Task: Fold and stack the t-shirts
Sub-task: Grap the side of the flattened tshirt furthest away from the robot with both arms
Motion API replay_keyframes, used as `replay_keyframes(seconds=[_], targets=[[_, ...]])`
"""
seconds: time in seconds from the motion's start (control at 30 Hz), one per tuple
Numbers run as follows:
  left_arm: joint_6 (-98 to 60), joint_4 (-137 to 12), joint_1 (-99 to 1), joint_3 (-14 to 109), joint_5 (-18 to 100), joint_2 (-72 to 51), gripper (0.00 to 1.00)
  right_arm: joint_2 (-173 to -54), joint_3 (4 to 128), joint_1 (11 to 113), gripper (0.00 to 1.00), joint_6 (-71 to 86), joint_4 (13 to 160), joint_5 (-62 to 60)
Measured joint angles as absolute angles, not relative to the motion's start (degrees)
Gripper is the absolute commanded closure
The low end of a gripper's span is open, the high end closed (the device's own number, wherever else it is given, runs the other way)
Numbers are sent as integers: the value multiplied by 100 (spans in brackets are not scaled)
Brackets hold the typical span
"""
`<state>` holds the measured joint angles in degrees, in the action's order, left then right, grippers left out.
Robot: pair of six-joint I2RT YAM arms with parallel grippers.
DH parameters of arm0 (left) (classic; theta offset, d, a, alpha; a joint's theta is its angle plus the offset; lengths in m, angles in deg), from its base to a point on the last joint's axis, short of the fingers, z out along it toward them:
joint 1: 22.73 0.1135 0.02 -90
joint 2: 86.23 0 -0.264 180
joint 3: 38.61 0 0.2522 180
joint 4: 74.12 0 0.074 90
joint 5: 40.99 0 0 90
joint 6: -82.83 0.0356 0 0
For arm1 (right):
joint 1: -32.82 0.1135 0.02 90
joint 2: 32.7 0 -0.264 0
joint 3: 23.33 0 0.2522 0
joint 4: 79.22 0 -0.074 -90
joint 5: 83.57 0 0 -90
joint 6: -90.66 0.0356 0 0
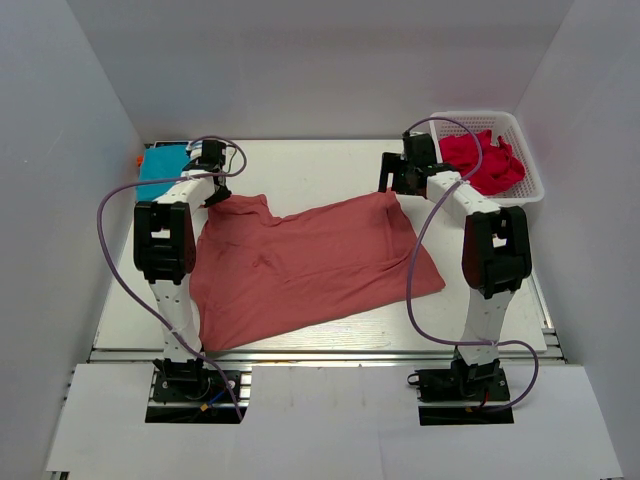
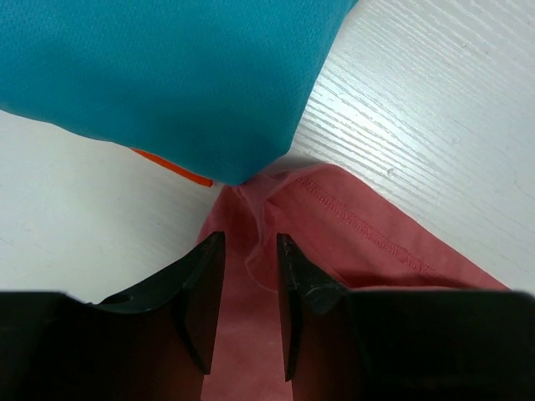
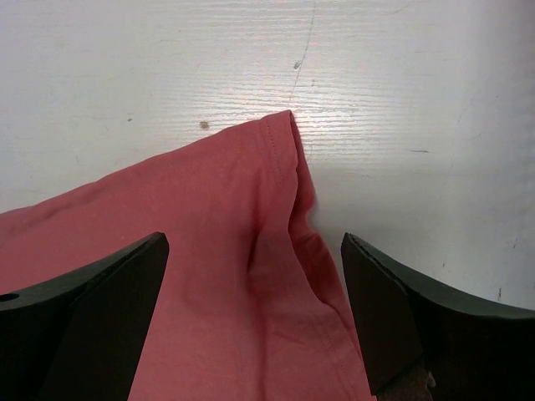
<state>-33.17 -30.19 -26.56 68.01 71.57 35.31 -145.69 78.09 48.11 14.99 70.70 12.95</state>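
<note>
Salmon-red t-shirt (image 1: 310, 265) spread flat, left of basket (image 1: 478, 115), long axis running toward basket. Left gripper (image 2: 251, 238) at back corner away from basket, jaws partly open, closing around fabric fold. Right gripper (image 3: 252, 242) at back corner nearest basket, jaws wide, straddling hem, holding nothing.

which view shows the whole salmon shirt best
Top external: the salmon shirt lies spread across the table, almost all in view. Left wrist shows only a bunched corner between the fingers of the left hand; right wrist only a hemmed corner under the open right hand.
</note>
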Motion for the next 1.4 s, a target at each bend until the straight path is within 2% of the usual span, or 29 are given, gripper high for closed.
replay_keyframes(seconds=[0.03, 0.07, 0.13, 0.2, 0.27, 0.53, 0.7, 0.8, 0.97, 1.13, 1.17, 1.2, 1.4], targets=[[-3317, -3034, -2656, 6801, 7171, 3537, 61, -14569, 7809, 4809, 10, 1499, 7068, 1295], [-3321, -3043, -2656, 6801, 7177, 3544, 68, -14569, 7809, 4807, 10, 1501, 7068, 1295], [-3337, -3060, -2656, 6809, 7201, 3574, 72, -14569, 7809, 4800, 10, 1501, 7063, 1295], [-3356, -3113, -2656, 6840, 7214, 3636, 84, -14569, 7809, 4796, 10, 1501, 7063, 1295], [-3374, -3176, -2656, 6842, 7219, 3690, 100, -14569, 7809, 4794, 10, 1499, 7061, 1295], [-3175, -3447, -2674, 6766, 7227, 3670, 100, -14713, 7971, 4789, 10, 1365, 7042, 1297], [-3070, -3650, -2689, 6086, 7210, 3118, 100, -15301, 8653, 4789, 10, 1346, 7015, 1411], [-3048, -3705, -2698, 5714, 7155, 2691, 100, -15721, 9090, 4789, 12, 1304, 6996, 1551], [-3031, -3906, -2698, 5354, 6926, 2189, 100, -16451, 9695, 4789, 20, 1160, 6989, 1719], [-3029, -3989, -2698, 5201, 6827, 1988, 100, -16960, 10056, 4789, 39, 1068, 6950, 1653], [-3029, -4000, -2698, 5170, 6808, 1957, 100, -16993, 10108, 4791, 53, 1057, 6954, 1680], [-3029, -3998, -2698, 5135, 6799, 1926, 100, -16995, 10130, 4791, 61, 1046, 6954, 1629], [-3026, -3985, -2698, 4954, 6779, 1756, 100, -16988, 10071, 4789, 94, 1096, 6948, 1520]])
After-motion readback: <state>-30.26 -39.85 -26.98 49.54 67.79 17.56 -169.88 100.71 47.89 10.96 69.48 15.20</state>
